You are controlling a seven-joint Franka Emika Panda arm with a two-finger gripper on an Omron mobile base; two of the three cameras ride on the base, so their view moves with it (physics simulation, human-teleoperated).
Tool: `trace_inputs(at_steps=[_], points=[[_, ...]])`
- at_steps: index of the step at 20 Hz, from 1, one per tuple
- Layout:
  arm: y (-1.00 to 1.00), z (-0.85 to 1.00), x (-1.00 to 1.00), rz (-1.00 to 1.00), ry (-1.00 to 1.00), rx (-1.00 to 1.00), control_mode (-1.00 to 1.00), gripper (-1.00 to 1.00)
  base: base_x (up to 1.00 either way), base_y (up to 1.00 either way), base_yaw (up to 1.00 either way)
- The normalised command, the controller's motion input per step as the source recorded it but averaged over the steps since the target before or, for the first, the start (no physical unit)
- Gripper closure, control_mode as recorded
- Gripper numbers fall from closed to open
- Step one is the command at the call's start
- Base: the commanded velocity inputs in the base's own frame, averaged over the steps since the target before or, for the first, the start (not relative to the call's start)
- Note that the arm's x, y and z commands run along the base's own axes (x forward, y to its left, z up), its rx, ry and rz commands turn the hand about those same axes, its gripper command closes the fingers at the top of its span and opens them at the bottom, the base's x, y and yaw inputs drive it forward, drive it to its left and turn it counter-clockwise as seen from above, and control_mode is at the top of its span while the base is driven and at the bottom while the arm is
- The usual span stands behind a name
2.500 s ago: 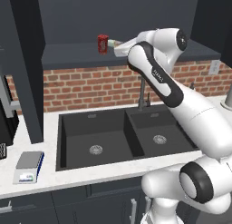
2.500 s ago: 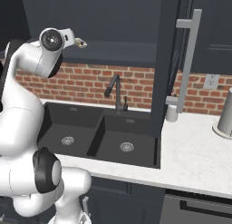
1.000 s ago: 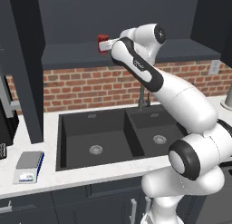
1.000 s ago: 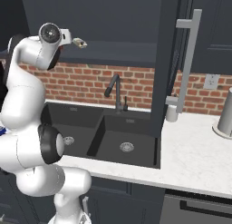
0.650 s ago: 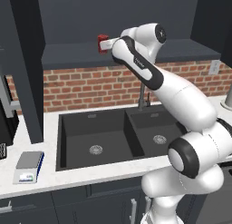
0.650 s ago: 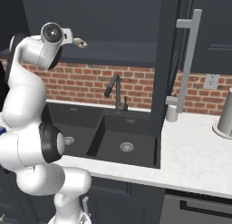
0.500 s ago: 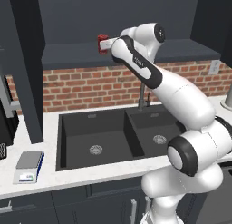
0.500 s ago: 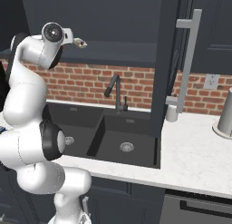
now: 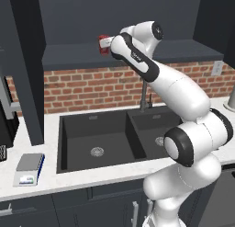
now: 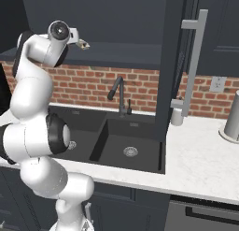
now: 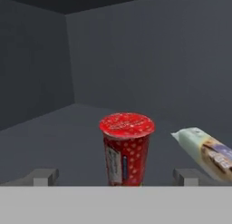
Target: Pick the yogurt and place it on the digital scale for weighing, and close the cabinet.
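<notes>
The yogurt (image 11: 126, 148), a red cup with a dotted label, stands upright on the floor of the open cabinet (image 11: 136, 60). My gripper (image 11: 115, 177) is open, with one fingertip on each side of the cup and clear of it. From the left base view the yogurt (image 9: 103, 41) peeks out just left of the gripper (image 9: 109, 45) at the shelf of the cabinet (image 9: 69, 56). The gripper (image 10: 84, 44) also shows at shelf height from the right. The digital scale (image 9: 28, 168) lies on the counter at the far left, nothing on it.
A pale wrapped packet (image 11: 206, 153) lies right of the cup. The open cabinet door (image 10: 170, 61) with its bar handle (image 10: 193, 61) juts out over the counter. Below are the dark double sink (image 9: 110, 139), faucet (image 10: 116, 92) and a metal canister (image 10: 232, 115).
Since the earliest frame the arm has swung left and brought the hand up to the yogurt. Over the last second it has only edged slightly closer; the jaws stay open.
</notes>
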Motion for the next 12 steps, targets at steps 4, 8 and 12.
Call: trace_inputs(at_steps=[4, 8, 12], points=[[0.0, 0.0, 0.22, 0.0, 0.01, 0.0, -1.0, -1.0, 0.0, 0.0, 0.0], [0.02, 0.0, 0.22, 0.0, 0.0, 0.0, -1.0, -1.0, 0.0, 0.0, 0.0], [0.0, 0.0, 0.25, 0.0, 0.0, 0.0, -1.0, -1.0, 0.0, 0.0, 0.0]])
